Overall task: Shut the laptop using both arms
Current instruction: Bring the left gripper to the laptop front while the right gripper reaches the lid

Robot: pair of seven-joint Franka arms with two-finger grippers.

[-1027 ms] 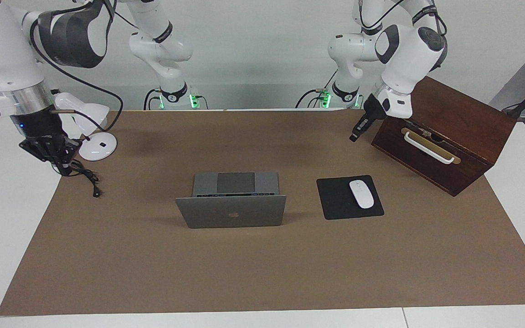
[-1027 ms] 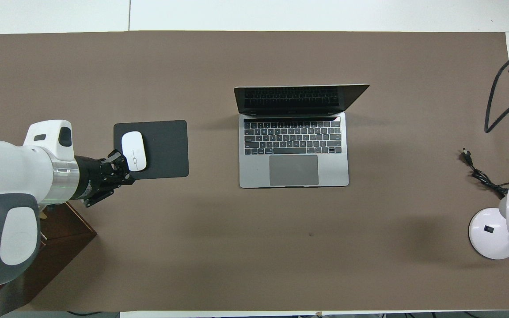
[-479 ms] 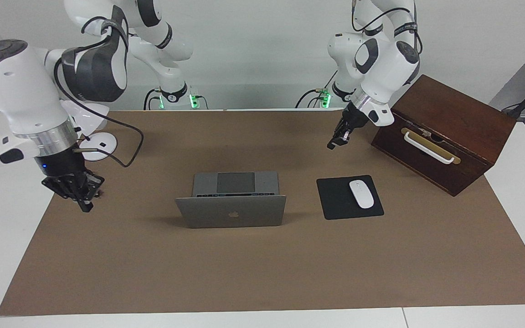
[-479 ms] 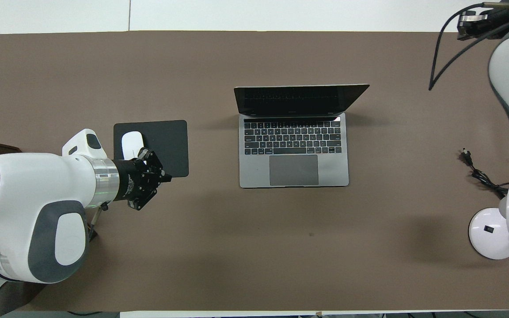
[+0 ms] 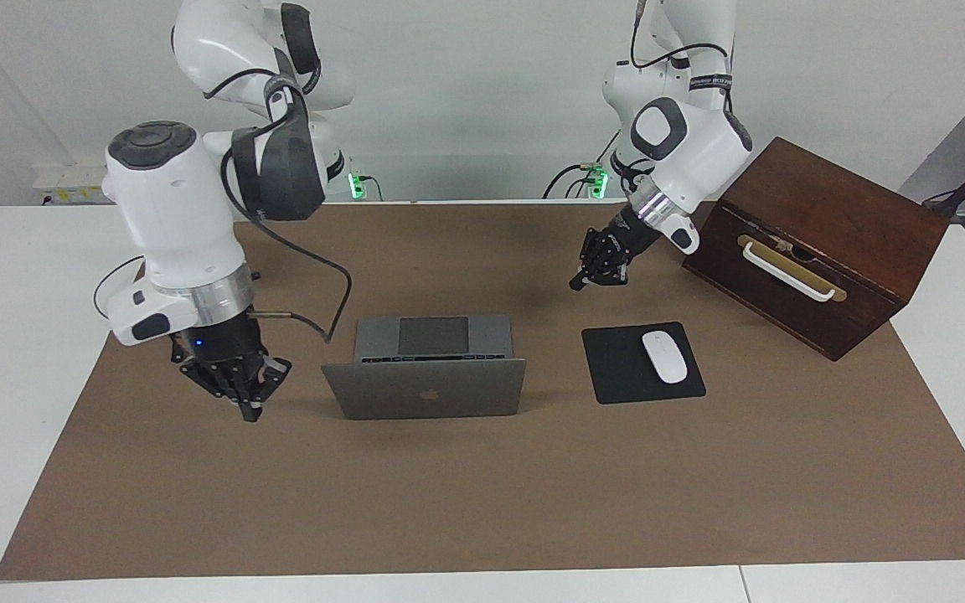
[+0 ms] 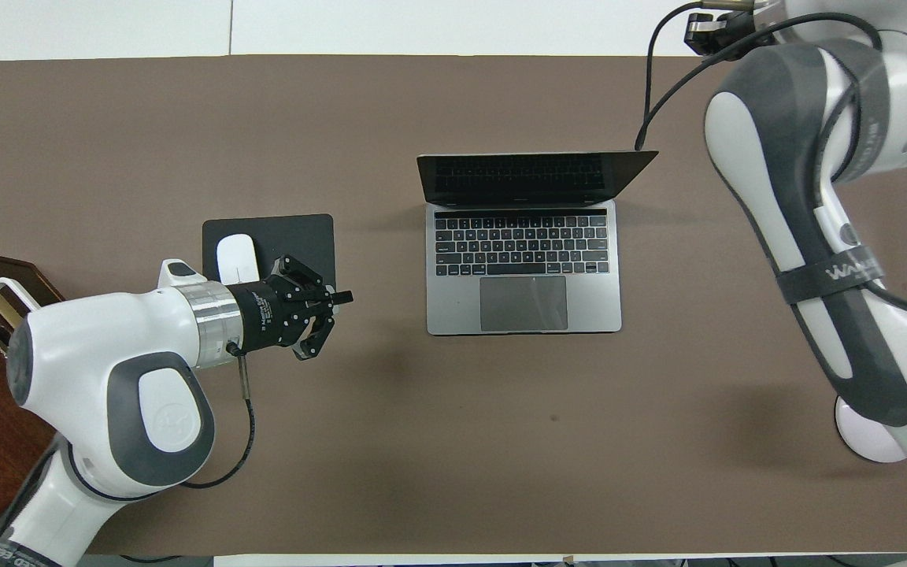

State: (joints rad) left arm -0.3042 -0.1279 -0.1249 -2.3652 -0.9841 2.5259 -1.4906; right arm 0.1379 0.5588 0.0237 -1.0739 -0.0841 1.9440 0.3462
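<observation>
white wall | brown mat [image 5: 482, 486] | laptop [image 5: 424, 388] open | both pincers pressed together, empty

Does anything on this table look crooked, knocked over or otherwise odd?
Only the brown wooden box at the left arm's end of the table: it sits flat but at an angle, handle side facing toward the middle of the table. The laptop stands open and square; the white mouse rests on its black pad.

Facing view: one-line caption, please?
Both shut grippers, left and right, flank the open laptop, neither touching.
</observation>
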